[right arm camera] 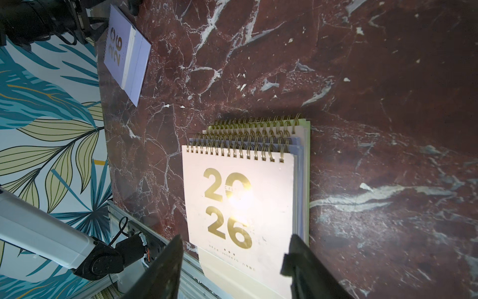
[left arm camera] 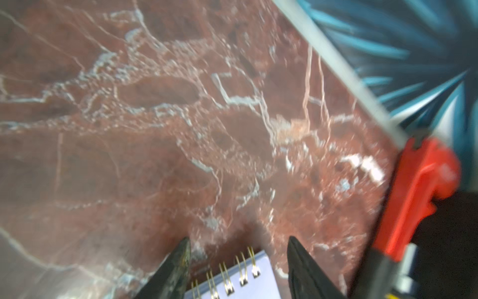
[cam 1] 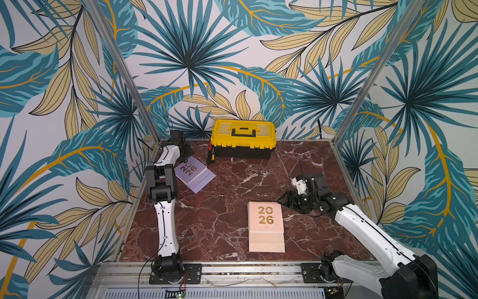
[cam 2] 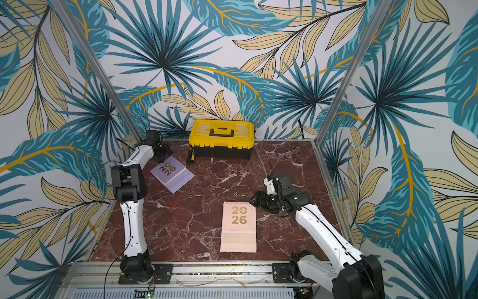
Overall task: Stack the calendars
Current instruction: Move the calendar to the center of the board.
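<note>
Between leafy walls (cam 1: 232, 38), calendars (cam 1: 266, 227) on marble (cam 1: 227, 186)

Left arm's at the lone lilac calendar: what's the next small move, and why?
Probably close the left gripper on the lilac calendar. Its fingers stand open either side of the spiral-bound corner, nothing held yet, and this calendar lies apart from the stack near the front edge. The right gripper hovers open by that stack.

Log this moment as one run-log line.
stack: peach-pink spiral-bound calendar on top | loose: lilac spiral-bound calendar, back-left | left gripper: open, astride its spiral corner | right gripper: open, empty, beside stack
</note>
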Available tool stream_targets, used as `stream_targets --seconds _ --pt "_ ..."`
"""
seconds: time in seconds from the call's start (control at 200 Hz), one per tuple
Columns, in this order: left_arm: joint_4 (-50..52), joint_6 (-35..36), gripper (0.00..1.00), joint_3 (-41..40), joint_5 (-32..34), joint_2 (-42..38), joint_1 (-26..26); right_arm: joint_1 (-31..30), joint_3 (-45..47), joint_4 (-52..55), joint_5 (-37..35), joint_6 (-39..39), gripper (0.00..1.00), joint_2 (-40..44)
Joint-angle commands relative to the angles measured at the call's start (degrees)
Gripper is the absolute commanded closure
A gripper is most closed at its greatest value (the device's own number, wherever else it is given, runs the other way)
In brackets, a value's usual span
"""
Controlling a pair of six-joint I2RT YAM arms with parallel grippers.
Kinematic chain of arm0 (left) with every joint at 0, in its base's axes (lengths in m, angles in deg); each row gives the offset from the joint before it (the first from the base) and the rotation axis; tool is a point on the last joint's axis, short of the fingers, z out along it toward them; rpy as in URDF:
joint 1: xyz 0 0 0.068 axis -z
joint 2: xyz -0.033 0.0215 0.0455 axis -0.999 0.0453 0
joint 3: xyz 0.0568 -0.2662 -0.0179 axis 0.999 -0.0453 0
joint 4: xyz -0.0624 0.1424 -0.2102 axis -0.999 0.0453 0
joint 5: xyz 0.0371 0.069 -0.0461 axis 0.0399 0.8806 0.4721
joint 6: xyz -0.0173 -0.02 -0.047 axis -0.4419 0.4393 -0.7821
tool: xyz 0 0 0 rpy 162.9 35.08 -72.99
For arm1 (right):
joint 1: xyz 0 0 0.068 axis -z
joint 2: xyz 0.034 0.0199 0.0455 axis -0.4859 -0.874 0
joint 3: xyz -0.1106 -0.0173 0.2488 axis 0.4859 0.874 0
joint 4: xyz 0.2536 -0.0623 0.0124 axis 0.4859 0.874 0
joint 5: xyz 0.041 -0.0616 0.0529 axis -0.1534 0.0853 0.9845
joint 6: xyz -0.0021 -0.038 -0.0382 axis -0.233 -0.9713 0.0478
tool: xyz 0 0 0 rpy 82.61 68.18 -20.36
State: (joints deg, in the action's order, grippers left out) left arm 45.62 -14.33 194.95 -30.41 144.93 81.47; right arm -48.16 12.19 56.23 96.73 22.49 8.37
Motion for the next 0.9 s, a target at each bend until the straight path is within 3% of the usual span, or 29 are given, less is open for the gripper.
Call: stream_targets --seconds 0.0,0.2,0.38,0.546,0.896 --pt "9.45 5.11 0.40 1.69 4.22 1.79 1.18 0.30 0.00 3.16 -0.27 -1.67 0.36 2.20" --pt "14.01 5.92 0.40 3.27 3.03 3.97 1.56 0.79 0.61 5.63 -1.17 -2.72 0.35 5.62" --pt "16.69 9.84 0.40 2.49 5.82 3.36 4.44 1.34 1.19 6.21 -0.33 -3.44 0.35 6.59" --pt "16.82 12.19 0.40 -4.14 9.94 -0.11 7.11 1.54 0.91 6.91 -0.48 -4.08 0.35 7.21" --pt "16.73 11.78 0.40 -17.92 8.41 -9.35 9.93 1.51 -0.07 6.87 -0.27 -4.02 0.35 7.99"
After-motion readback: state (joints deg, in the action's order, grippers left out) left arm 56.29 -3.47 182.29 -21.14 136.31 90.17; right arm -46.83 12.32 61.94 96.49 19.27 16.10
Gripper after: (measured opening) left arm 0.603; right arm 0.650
